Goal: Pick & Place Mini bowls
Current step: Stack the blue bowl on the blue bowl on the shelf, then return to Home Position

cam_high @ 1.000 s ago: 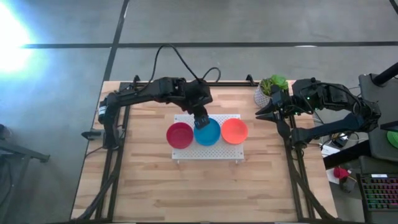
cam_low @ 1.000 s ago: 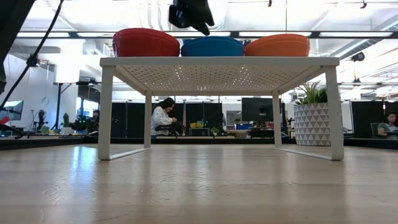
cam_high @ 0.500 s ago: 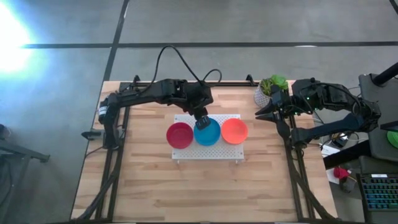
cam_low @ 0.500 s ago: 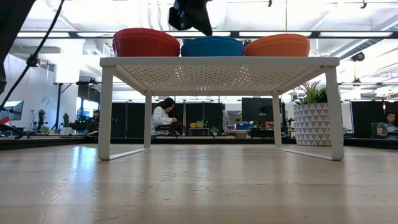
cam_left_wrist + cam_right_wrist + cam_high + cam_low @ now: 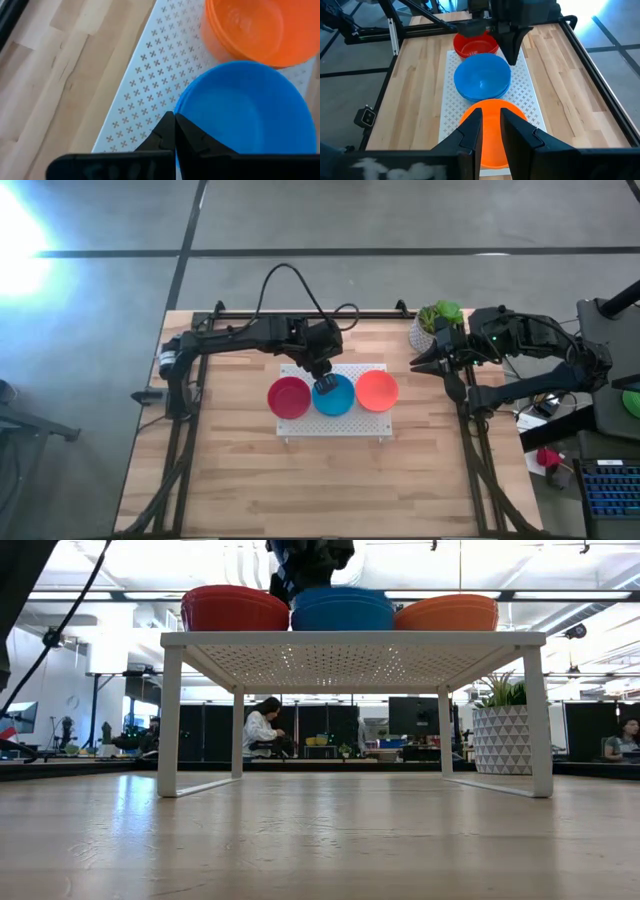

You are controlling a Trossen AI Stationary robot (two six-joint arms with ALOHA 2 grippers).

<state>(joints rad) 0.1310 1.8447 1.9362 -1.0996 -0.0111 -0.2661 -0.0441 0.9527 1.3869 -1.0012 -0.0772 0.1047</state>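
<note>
Wooden tabletop (image 5: 240,470) carrying white board (image 5: 335,423) near its back edge, red bowl (image 5: 288,397), blue bowl (image 5: 338,395), orange bowl (image 5: 377,390) in a row, left gripper (image 5: 325,385) pinched shut on blue bowl's rim, right gripper (image 5: 418,362) idle near right edge, jaws slightly apart, empty.

Three small round plastic bowls sit in a row on a white rectangular board full of little holes (image 5: 300,423), which stands on the light wooden desk (image 5: 240,470): a red bowl (image 5: 288,397), then a blue bowl (image 5: 334,394), then an orange bowl (image 5: 377,390). The left gripper (image 5: 325,383) reaches over the far edge of the blue bowl. The right gripper (image 5: 422,362) hangs well apart from the bowls, beside a white pot with a green plant (image 5: 432,321).
</note>
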